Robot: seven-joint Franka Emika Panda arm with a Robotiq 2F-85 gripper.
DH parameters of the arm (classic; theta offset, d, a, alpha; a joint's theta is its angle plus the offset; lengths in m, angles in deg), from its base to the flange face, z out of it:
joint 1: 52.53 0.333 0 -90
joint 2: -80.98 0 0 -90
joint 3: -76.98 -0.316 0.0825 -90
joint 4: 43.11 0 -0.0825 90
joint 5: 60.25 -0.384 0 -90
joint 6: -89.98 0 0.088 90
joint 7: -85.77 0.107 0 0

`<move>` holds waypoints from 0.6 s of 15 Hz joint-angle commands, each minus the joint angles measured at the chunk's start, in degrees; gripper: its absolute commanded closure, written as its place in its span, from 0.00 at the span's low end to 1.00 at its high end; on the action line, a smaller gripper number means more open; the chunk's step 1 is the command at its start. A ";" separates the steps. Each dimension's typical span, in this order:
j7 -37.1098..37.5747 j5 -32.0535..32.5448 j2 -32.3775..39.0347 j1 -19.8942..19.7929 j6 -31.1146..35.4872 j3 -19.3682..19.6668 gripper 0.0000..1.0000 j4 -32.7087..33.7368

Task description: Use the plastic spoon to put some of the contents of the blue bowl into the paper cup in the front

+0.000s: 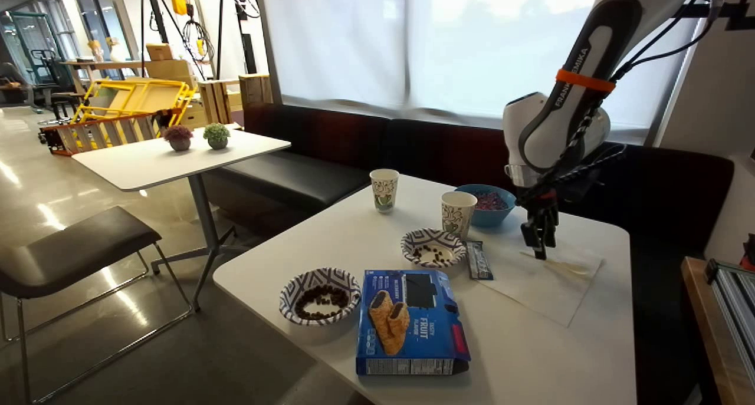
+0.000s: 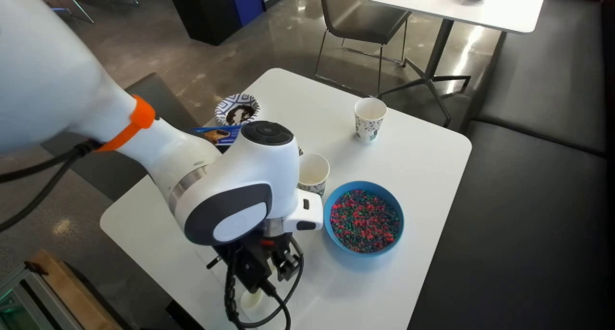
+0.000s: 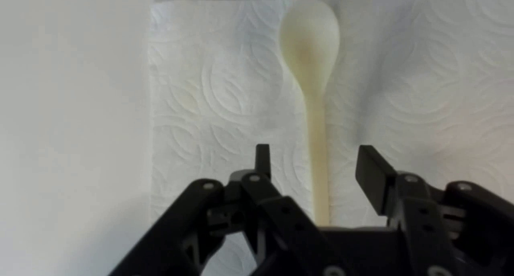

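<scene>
And the gripper (image 3: 313, 163) has its fingers spread wide, gripping nothing, with the spoon's handle running through the gap, clear of both tips in the wrist view and a shade nearer the one at that view's right! There's the plastic spoon (image 3: 315, 111), lying on the paper towel (image 3: 233, 75), scoop end to the top of the wrist view, long axis almost straight up and down with a slight lean, tail of the handle lost behind the gripper. How high those tips sit over the towel is hard to judge from here.

Across to an exterior view, and the scoop points away from the blue bowl (image 1: 496, 219), which is loaded with small coloured bits. One paper cup (image 1: 458, 215) stands upright just beside that bowl, another cup (image 1: 384, 191) upright and well apart, all on the white table (image 1: 531, 358).
</scene>
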State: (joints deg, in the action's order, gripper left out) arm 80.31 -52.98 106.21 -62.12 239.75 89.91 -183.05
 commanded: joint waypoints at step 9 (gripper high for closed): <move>-2.56 -1.97 3.61 -2.32 -9.56 -3.45 0.53 5.25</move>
State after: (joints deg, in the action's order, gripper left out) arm 79.60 -53.98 107.50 -63.13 231.81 87.55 -179.90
